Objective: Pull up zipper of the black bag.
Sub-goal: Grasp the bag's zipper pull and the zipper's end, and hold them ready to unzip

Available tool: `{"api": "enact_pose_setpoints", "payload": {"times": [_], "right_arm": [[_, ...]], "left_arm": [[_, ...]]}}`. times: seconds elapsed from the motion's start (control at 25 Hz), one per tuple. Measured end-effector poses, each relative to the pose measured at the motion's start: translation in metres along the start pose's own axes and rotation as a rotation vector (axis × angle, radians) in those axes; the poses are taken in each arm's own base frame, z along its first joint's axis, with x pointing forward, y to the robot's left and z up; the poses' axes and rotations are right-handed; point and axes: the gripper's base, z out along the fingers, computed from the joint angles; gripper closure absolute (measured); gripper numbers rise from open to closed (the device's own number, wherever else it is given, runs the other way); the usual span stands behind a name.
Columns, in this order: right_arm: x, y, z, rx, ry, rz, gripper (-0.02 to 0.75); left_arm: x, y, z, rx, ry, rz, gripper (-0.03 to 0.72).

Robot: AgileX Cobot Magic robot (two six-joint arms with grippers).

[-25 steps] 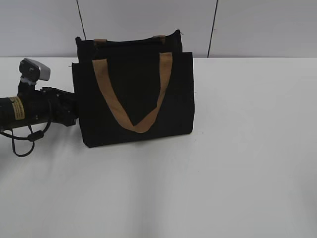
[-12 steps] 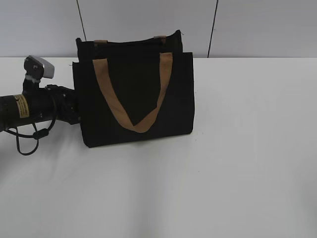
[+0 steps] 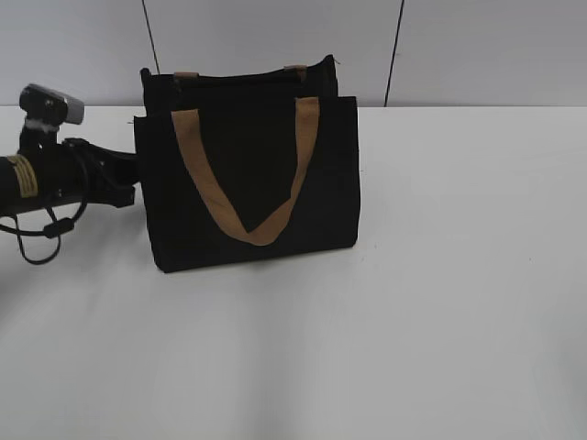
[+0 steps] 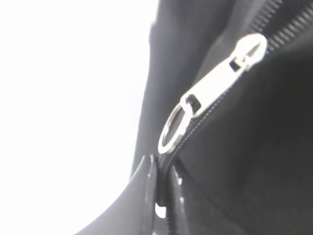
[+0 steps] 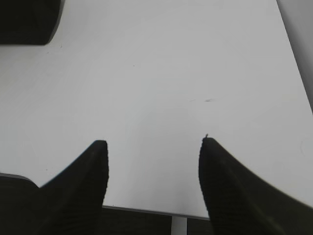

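Left wrist view: left gripper fingertips pressed nearly together just below silver zipper, seemingly pinching black fabric | black bag upright near worktop's far edge | right gripper spread wide, empty.

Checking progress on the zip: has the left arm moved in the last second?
Yes. The left arm has drawn back leftward and slightly up, away from the bag, which has stayed put.

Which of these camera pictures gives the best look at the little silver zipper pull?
The left wrist view: the zipper fills the frame, lying on its black zip line. The exterior view shows the black bag but no discernible pull. The right wrist view misses it entirely.
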Motion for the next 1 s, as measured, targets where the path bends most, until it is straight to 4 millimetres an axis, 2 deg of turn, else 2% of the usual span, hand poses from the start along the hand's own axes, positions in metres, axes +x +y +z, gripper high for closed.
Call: {"api": "enact_pose_setpoints", "payload": {"times": [0.28,0.44,0.72,1.0], "right_arm": [[0.000,0.000,0.000,0.000,0.000,0.000,0.289],[0.000,0.000,0.000,0.000,0.001,0.000,0.289],[0.000,0.000,0.000,0.005,0.002,-0.003,0.289],[0.000,0.000,0.000,0.001,0.001,-0.001,0.289]], "left_arm": [[-0.068,-0.002,-0.039,-0.142,-0.037,0.141,0.669],[-0.095,-0.009,-0.056,-0.162,-0.101,0.198,0.669],[-0.124,-0.020,-0.077,-0.180,-0.185,0.262,0.670],[-0.134,-0.035,-0.080,-0.151,-0.212,0.301,0.670]]}}
